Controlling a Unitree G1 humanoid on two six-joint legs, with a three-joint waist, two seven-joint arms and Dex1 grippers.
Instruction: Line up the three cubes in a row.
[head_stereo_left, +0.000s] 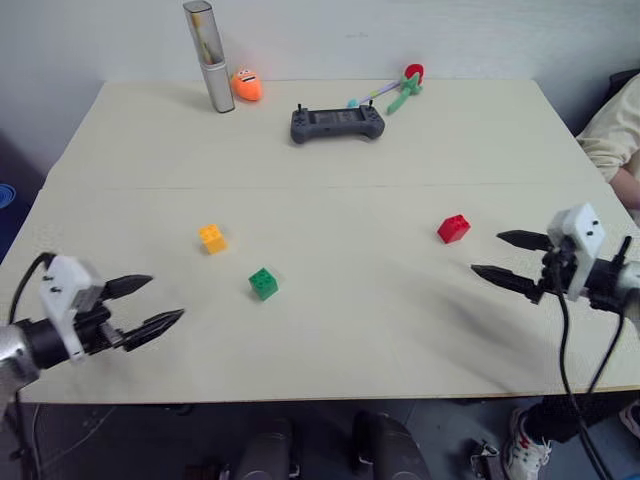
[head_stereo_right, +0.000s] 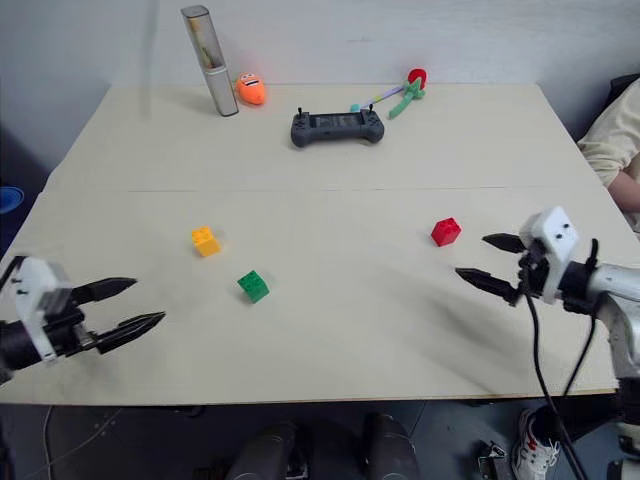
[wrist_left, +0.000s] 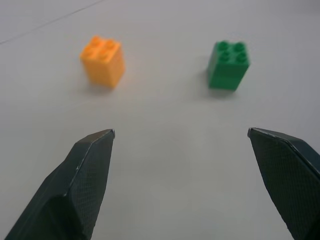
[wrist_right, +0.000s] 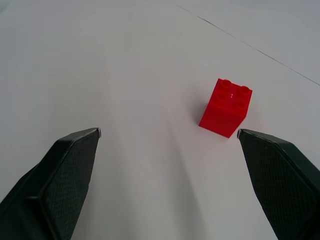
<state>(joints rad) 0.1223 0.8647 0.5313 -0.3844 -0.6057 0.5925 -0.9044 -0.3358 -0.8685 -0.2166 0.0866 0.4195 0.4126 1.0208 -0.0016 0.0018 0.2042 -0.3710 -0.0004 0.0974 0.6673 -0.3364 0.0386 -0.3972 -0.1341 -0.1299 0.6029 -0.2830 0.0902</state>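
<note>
I am at the approach step: my left hand (head_stereo_left: 142, 303) hovers with its fingers apart near the bench (head_stereo_left: 400, 150) edge, facing the yellow-orange cube (head_stereo_left: 211, 238) and the green cube (head_stereo_left: 263, 283), which sit close together left of centre. My right hand (head_stereo_left: 510, 257), fingers also apart and empty, points at the red cube (head_stereo_left: 453, 228), well apart from the other two. No cube is gripped yet; I judge the next move is to close on the red cube and bring it across into line with the others.

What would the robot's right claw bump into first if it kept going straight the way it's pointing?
Probably the red cube. The open right claw points across the table toward it, with bare tabletop between. Depth is hard to judge, so it might slip just past.
</note>
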